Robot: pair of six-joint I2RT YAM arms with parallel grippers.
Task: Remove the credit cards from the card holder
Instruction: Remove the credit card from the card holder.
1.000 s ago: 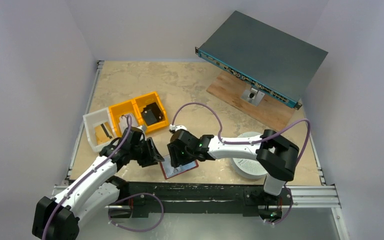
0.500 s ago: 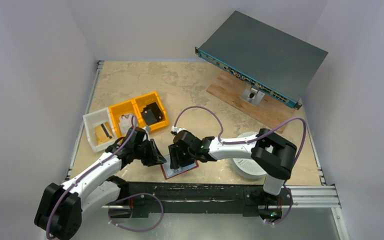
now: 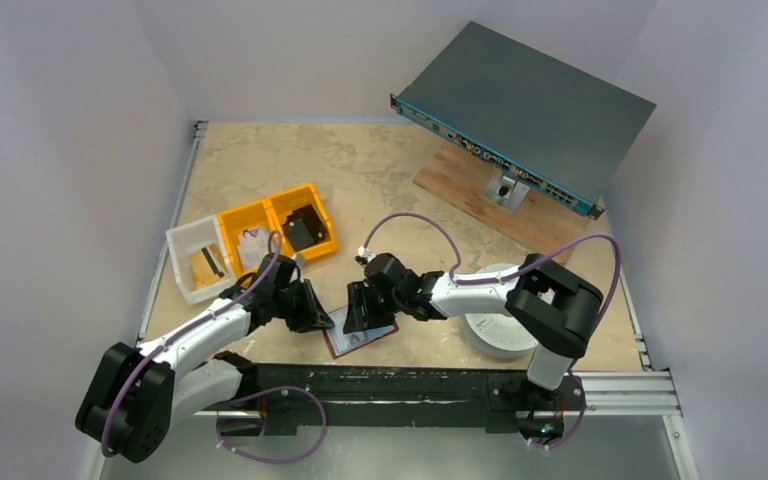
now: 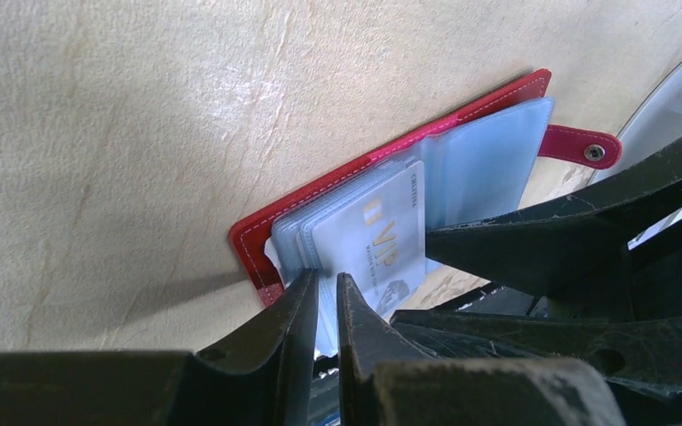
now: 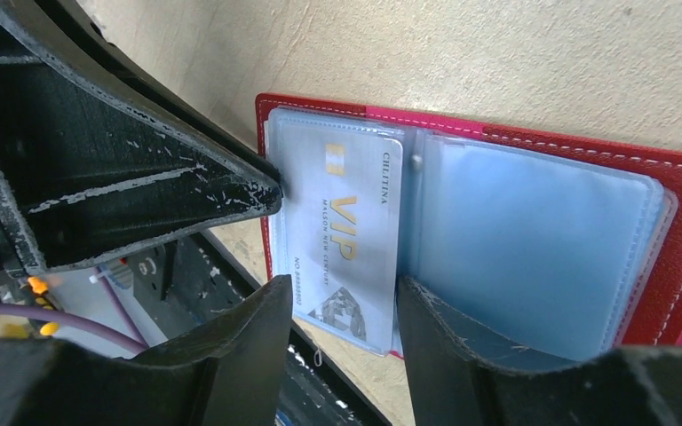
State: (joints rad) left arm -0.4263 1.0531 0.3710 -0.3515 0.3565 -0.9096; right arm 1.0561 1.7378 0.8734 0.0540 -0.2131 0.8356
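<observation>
We see the card holder [image 3: 368,341] lying open at six o'clock on the table [image 3: 360,170]. Our right gripper [image 5: 342,297] stands spread astride a pale credit card [image 5: 342,222]. Our left gripper [image 4: 327,282], at the holder's nine o'clock edge, has its jaws almost together; whether they pinch anything we cannot tell.

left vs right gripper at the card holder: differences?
Left gripper: jaws nearly together, seeming to pinch the sleeve edge at a corner of the card holder. Right gripper: jaws wide apart, straddling the VIP credit card without clamping it. From above, the left gripper reaches in from the left, the right gripper from the right. Both are black and work the holder's card side.
</observation>
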